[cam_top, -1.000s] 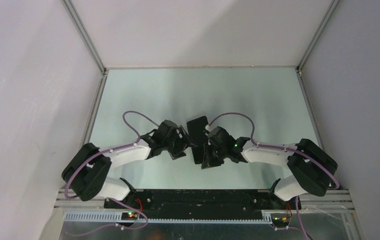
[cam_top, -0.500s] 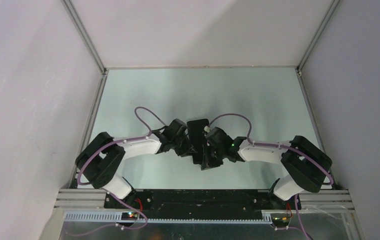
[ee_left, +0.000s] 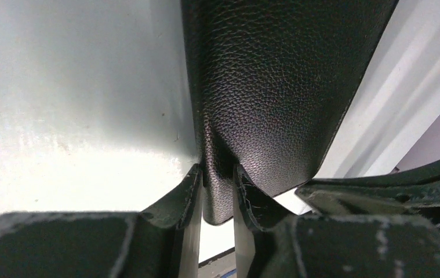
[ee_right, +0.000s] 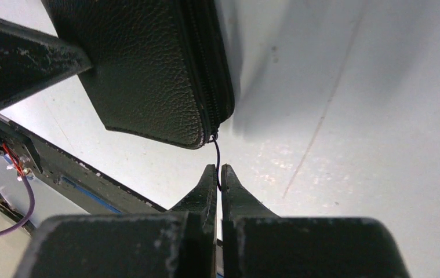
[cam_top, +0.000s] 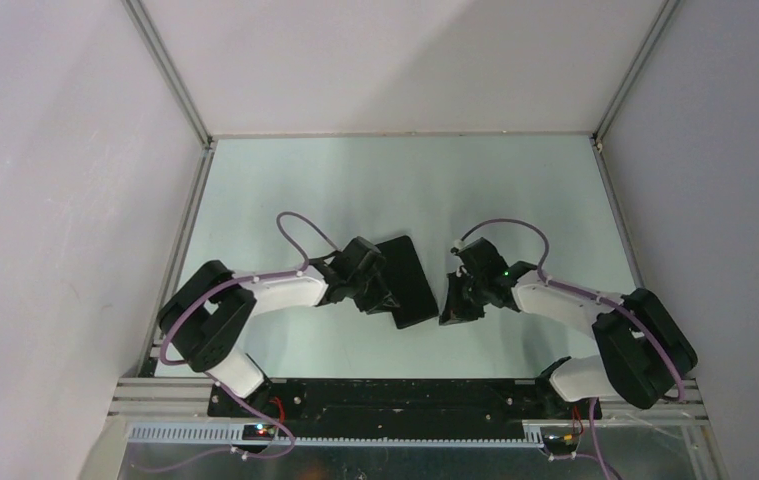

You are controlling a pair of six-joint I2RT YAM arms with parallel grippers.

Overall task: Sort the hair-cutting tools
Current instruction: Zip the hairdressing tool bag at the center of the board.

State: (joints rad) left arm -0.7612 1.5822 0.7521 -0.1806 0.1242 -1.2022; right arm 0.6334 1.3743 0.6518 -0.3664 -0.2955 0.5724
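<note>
A black leather-look zip case (cam_top: 410,280) lies mid-table. My left gripper (cam_top: 385,297) is shut on its near left corner; in the left wrist view the case (ee_left: 275,75) puckers between the fingers of that gripper (ee_left: 217,171). My right gripper (cam_top: 452,305) is just right of the case. In the right wrist view this gripper (ee_right: 218,169) is shut on the thin dark zipper-pull cord (ee_right: 217,155) at the corner of the case (ee_right: 142,63). The hair-cutting tools are out of view.
White walls and aluminium rails (cam_top: 187,215) close in the pale green table on three sides. A black base bar (cam_top: 395,395) runs along the near edge. Part of the left gripper (ee_right: 26,63) shows at the upper left of the right wrist view.
The left gripper has moved in and shut on the case. The right gripper has pulled away to the right, off the case, and now has the zipper cord between its fingers. The case now lies tilted.
</note>
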